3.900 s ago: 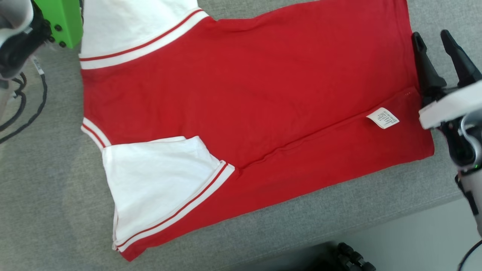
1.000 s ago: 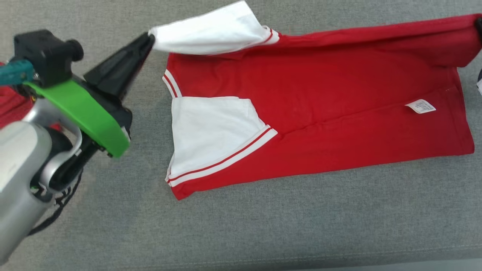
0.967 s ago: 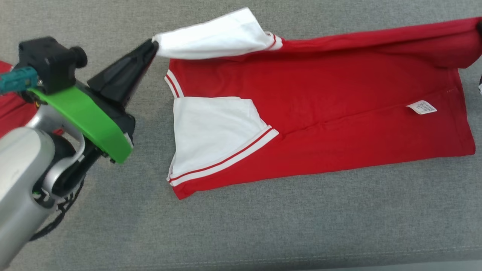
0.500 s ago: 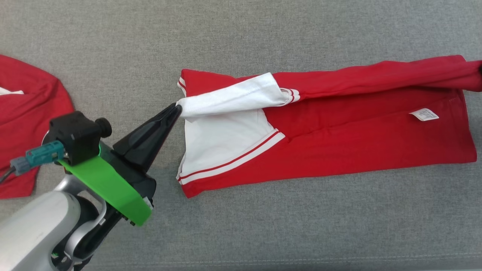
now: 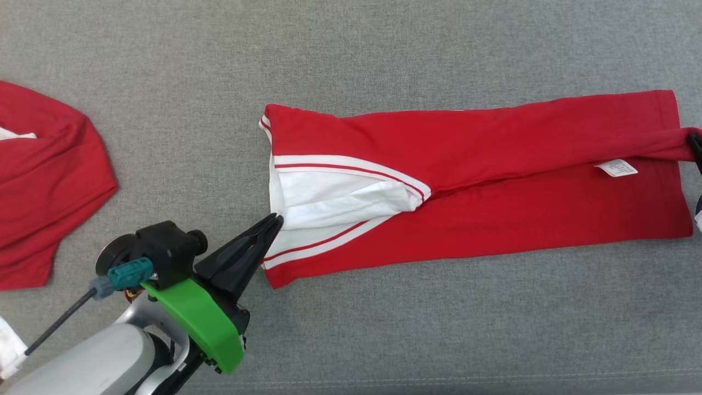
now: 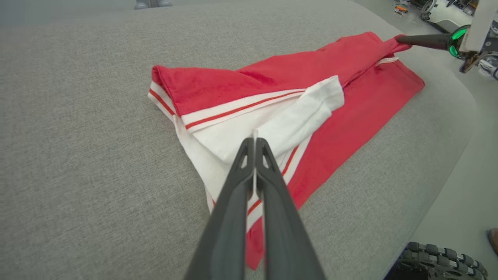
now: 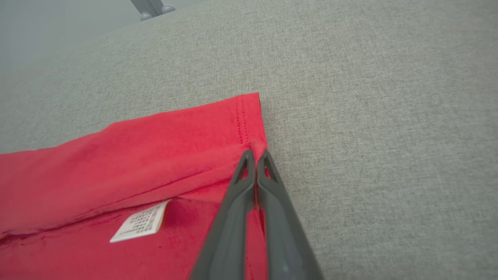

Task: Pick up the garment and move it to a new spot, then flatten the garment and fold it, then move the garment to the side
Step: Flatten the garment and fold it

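Because a lengthwise fold needs both ends brought over together, the left gripper (image 5: 274, 222) is clamped on the white sleeve (image 5: 340, 206), lower centre. The right gripper (image 7: 256, 153) seems pinched shut on the hem of the garment (image 5: 493, 164), which lies mid-frame on the grey cushion (image 5: 384, 49). A second red shirt (image 5: 49, 175) lies far left, obstructing nothing.

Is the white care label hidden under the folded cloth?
No, the care label lies exposed on the red garment beside the folded edge.
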